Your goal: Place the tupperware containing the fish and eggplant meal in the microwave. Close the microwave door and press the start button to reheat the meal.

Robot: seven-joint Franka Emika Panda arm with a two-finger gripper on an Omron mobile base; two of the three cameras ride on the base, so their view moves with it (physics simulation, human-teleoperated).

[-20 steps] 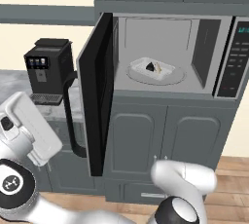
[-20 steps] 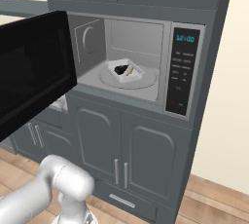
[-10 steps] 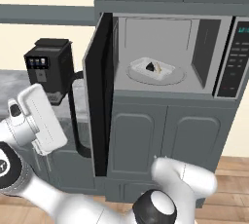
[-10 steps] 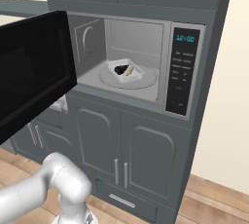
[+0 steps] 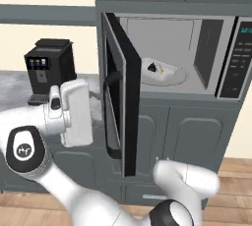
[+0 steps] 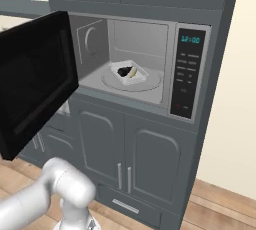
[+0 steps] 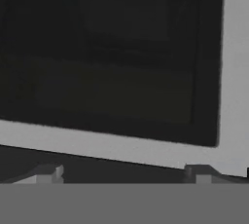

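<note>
Tupperware (image 6: 129, 72) with the meal (image 6: 123, 69) sits inside the microwave (image 6: 150, 69). End effector (image 7: 121, 172) is wide open, empty, facing the door (image 5: 120, 97), probably to push it shut.

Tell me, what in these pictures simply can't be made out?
- Open pincer: hand view; only two grey tips at the bottom edge, the rest cut off.
- Dark lump of fish and eggplant in the pale grey plastic tray: both base views; too small to tell pieces apart.
- Black keypad labels: right base view; too small to read.
- Black coffee machine: left base view; its base hidden by the white arm.
</note>
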